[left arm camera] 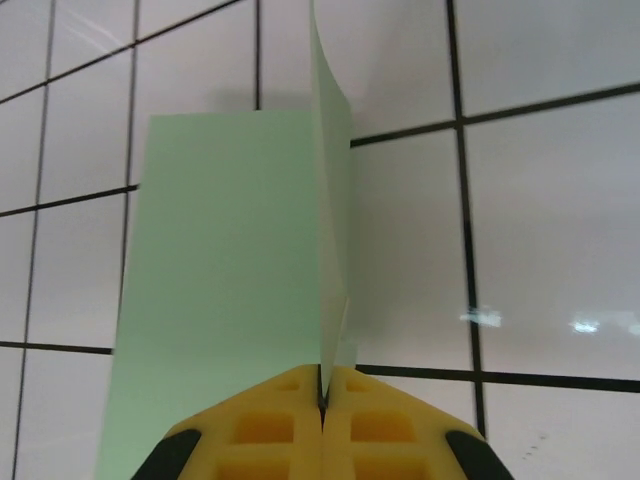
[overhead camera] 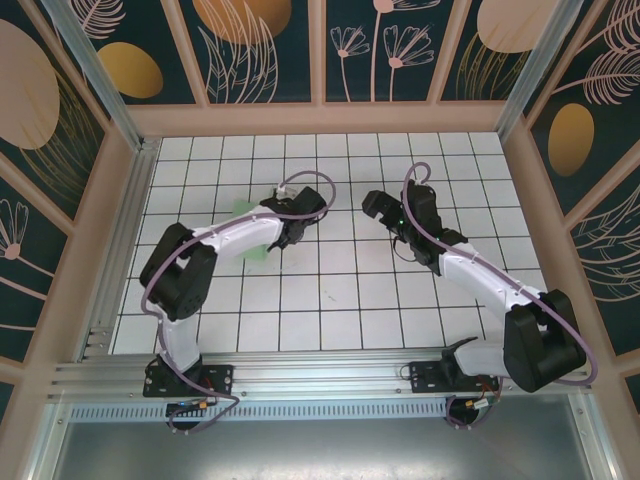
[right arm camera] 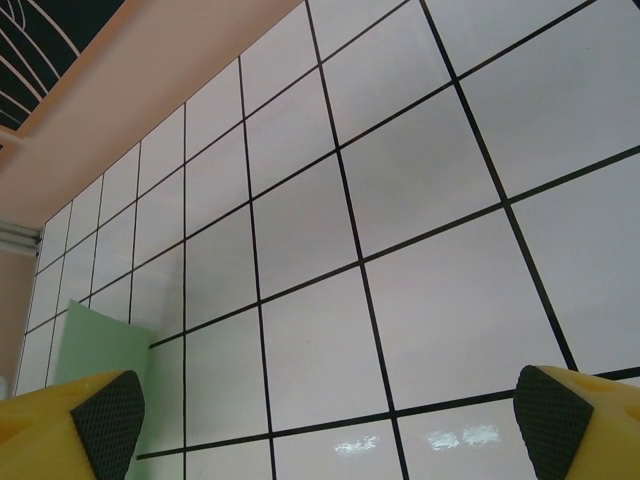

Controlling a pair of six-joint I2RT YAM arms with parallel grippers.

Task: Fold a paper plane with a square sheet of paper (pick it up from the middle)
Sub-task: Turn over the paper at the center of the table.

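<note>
The square sheet of paper (left arm camera: 220, 280) is pale mint green and bent along a middle crease. One half spreads flat to the left and the other stands up edge-on. My left gripper (left arm camera: 322, 405) is shut on it at the crease, its yellow fingers (left arm camera: 265, 430) pressed together. From above, the sheet (overhead camera: 258, 250) peeks out on both sides of the left gripper (overhead camera: 290, 228) over the tiled table. My right gripper (overhead camera: 373, 206) hovers a couple of tiles to the right, open with nothing between its fingers (right arm camera: 95, 420). A corner of the sheet (right arm camera: 100, 340) lies at its far left.
The white grid-tiled table (overhead camera: 340, 300) is boxed in by dark plant-patterned walls in pale wooden frames (overhead camera: 320, 118) at the back and both sides. A metal rail (overhead camera: 320, 370) carrying both arm bases runs along the near edge.
</note>
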